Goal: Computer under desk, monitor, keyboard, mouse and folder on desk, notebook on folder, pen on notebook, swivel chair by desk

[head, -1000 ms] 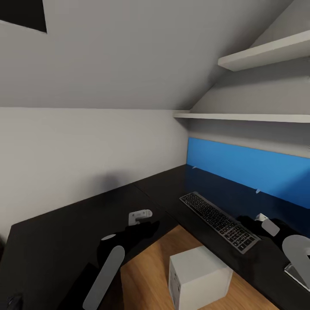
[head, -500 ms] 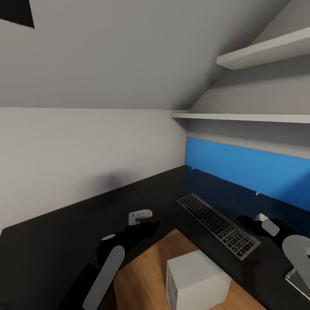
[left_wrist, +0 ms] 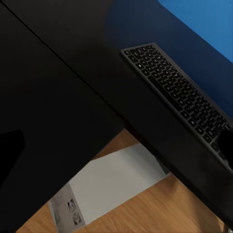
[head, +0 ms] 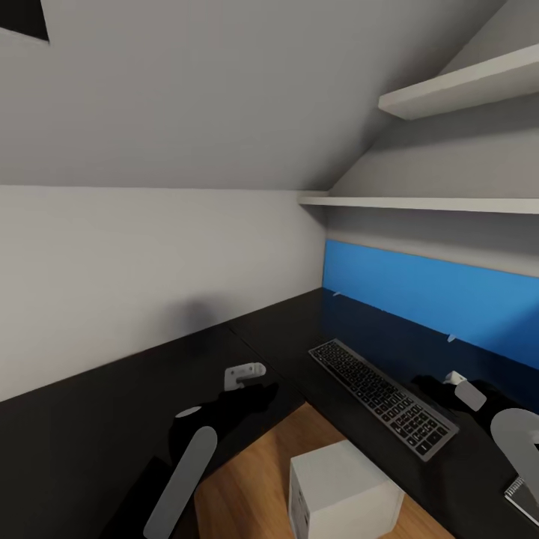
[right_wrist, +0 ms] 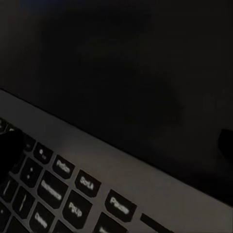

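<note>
Desk (head: 112, 419): L-shaped, glossy black top, blue back panel (head: 434, 296) along the far run; both ends cut off by the head view's edges.

Keyboard (head: 382, 395): dark keys in a thin silver frame, lying flat on the desk's right run, set at a slant to the blue panel. The left wrist view shows it with its near end cut off; the right wrist view takes in just a few key rows and the frame edge, dim and blurred.

Computer (head: 343, 494): pale box on the wood floor (head: 247, 479) in the desk's inner corner, its lower part cut off; in the left wrist view the desk edge overlaps one end.

Left gripper (head: 245, 376): pale fitting above the desk's inner corner; fingers lost against the black top, spread or pressed together cannot be told.

Right gripper (head: 458, 386): dark mass just beside the keyboard's near end; finger state likewise cannot be told.

Unidentified item (head: 524, 494): a ruled or spiral-edged corner at the head view's right edge, mostly cut off.

Two wall shelves (head: 419, 202) above the blue panel.
</note>
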Motion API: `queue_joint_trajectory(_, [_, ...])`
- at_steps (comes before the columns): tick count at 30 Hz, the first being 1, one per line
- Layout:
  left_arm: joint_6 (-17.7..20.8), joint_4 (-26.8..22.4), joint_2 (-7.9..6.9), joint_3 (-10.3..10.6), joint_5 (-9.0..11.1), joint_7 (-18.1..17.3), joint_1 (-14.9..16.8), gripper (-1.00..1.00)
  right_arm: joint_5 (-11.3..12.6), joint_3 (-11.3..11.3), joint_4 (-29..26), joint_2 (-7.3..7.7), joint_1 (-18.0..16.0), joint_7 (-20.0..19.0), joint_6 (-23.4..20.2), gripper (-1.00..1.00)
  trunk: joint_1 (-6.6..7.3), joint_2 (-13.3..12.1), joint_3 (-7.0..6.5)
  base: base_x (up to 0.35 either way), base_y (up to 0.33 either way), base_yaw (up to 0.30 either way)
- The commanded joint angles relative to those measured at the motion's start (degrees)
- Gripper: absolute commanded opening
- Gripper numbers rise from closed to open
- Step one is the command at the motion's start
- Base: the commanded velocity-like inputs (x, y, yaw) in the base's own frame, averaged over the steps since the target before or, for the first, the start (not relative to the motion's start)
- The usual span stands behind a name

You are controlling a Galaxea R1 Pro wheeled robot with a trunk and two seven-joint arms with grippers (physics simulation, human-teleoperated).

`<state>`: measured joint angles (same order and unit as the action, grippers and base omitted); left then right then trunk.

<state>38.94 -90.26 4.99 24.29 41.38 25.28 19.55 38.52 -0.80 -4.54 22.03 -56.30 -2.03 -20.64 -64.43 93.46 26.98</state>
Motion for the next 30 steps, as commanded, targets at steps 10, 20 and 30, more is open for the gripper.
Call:
queue_joint_trajectory(10, [0.1, -0.1, 0.02, 0.0, 0.6, 0.8, 0.1, 1.00, 0.0, -0.1, 0.0, 0.03, 0.0, -0.1, -0.2, 1.00, -2.20, 4.1, 1.87, 0.000, 0.000, 0.000])
queue_joint_trajectory(20, [0.1, -0.1, 0.02, -0.1, 0.6, 0.8, 0.1, 1.00, 0.0, -0.1, 0.0, 0.03, 0.0, -0.1, -0.3, 1.00, -2.86, 5.3, 2.41, 0.000, 0.000, 0.000])
queue_joint_trajectory(30, [0.1, -0.1, -0.08, -0.2, 0.6, 0.9, 0.1, 1.00, 0.0, -0.1, 0.0, 0.03, 0.0, 0.0, -0.6, 1.00, -3.74, 6.9, 3.12, 0.000, 0.000, 0.000])
